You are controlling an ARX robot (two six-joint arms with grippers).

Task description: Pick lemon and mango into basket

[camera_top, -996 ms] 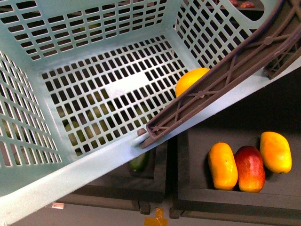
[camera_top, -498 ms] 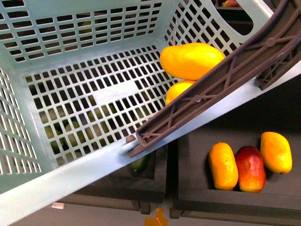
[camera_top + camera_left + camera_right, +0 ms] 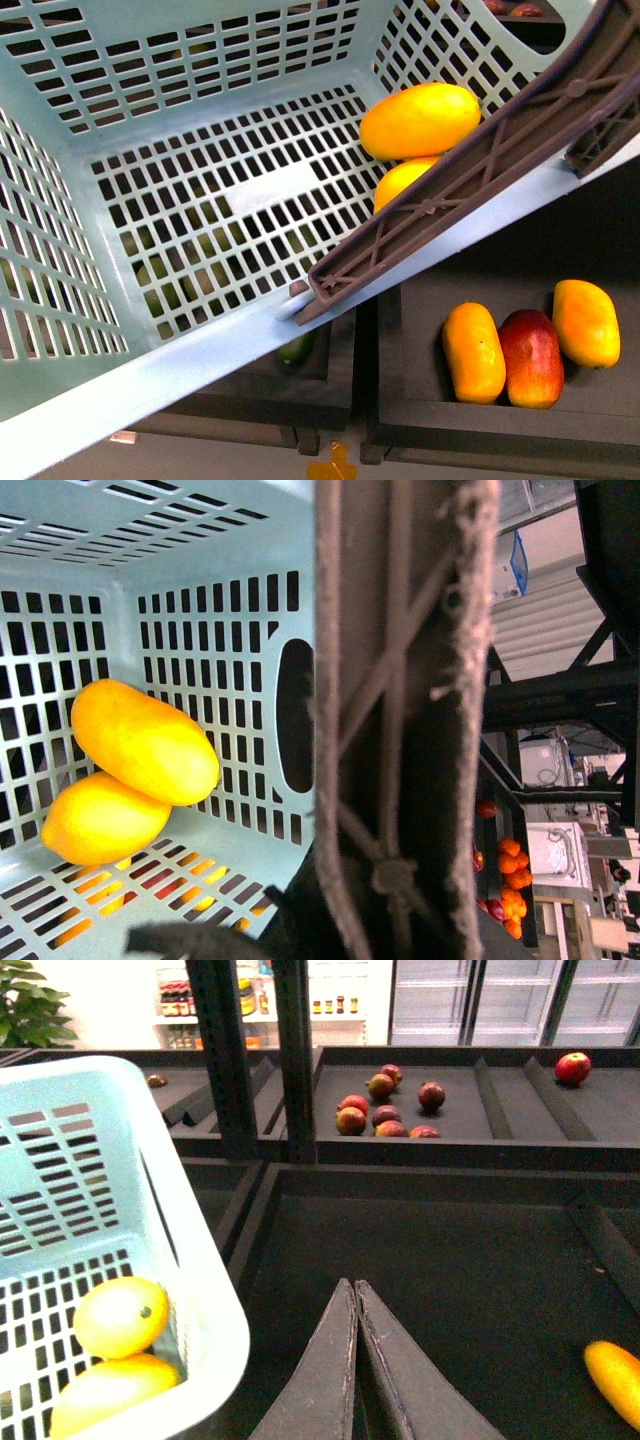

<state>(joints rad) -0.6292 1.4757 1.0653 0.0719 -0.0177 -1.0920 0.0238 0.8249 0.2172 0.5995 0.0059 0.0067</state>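
FRONT VIEW
Basket (image 3: 150,385): light teal and slotted, tilted, filling most of the picture.
Handle (image 3: 470,180): brown and ribbed, running slantwise along the basket's near rim.
Mango (image 3: 420,120): inside the basket, in the right-hand corner of the floor, lying across the lemon.
Lemon (image 3: 405,182): inside the basket, under the mango and touching it, partly hidden by the handle.
Crate (image 3: 420,425): black, below the basket on the right.
Loose fruit: two yellow mangoes (image 3: 474,352) (image 3: 586,323) lie in the crate with a red-blushed one (image 3: 531,358) between them, all three side by side.
Avocado (image 3: 296,347): dark green, showing just under the basket's rim.
Arms: neither shows here.

LEFT WRIST VIEW
Handle: very close to the camera, running the full height of the picture.
Fruit: mango on top of lemon, both against the slotted wall in the basket's corner.
Left gripper (image 3: 330,920): only dark edges show beside the handle; I cannot tell whether it is apart or together.

RIGHT WRIST VIEW
Right gripper (image 3: 355,1360): fingers pressed together with nothing between them, above a bare black tray (image 3: 480,1260) and beside the basket, outside its rim.
Fruit: two yellow fruits stacked in the basket's corner; which is which cannot be told here.
Far tray: several dark red fruits (image 3: 385,1112) lie in a loose cluster.
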